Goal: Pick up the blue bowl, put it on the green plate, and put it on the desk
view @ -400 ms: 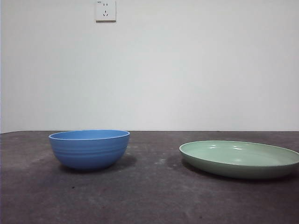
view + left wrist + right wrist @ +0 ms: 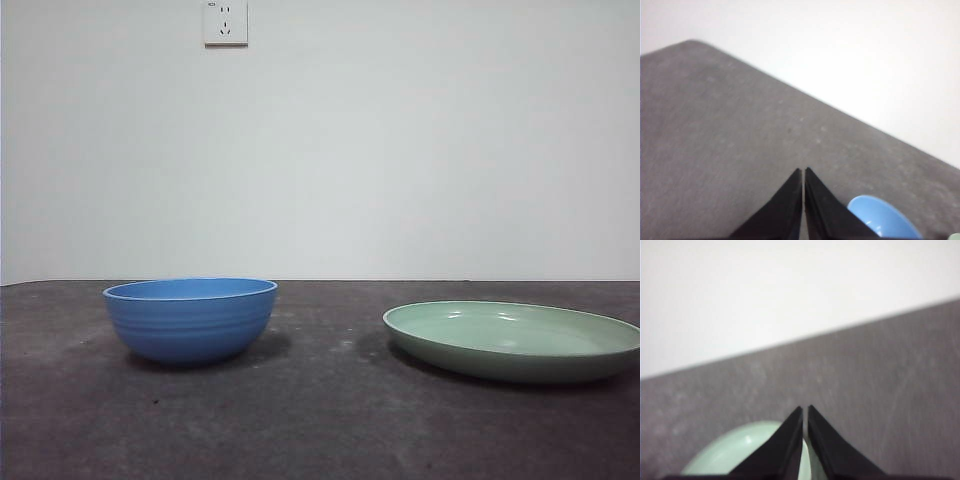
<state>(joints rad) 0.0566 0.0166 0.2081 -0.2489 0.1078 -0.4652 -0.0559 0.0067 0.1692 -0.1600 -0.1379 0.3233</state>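
One white wall [image 2: 400, 150] at the far side, flat and plain. One dark grey-brown desk [image 2: 320, 420] in front of it, flat and dull, with faint pale scuffs. One green plate [image 2: 512, 340] on the right side of the desk: wide, low and round, pale mint, shiny inside, with a raised rim. One blue bowl [image 2: 190, 318] on the left side of the desk: round, taller and narrower than the plate, with soft ridges around its outside. Bowl and plate both resting flat on the desk, well apart, bare desk between them. Two black grippers, neither in the front view. Left gripper [image 2: 803, 172] up above the desk, its two pointed jaws pressed together with only a thin line between, holding nothing; part of the blue bowl [image 2: 885, 220] just beside one jaw in the left wrist view. Right gripper [image 2: 805, 410] also above the desk, jaws together the same way, holding nothing; the green plate [image 2: 735, 455] partly hidden behind them. One small white wall socket [image 2: 226, 22] high up on the wall, square, above the bowl.
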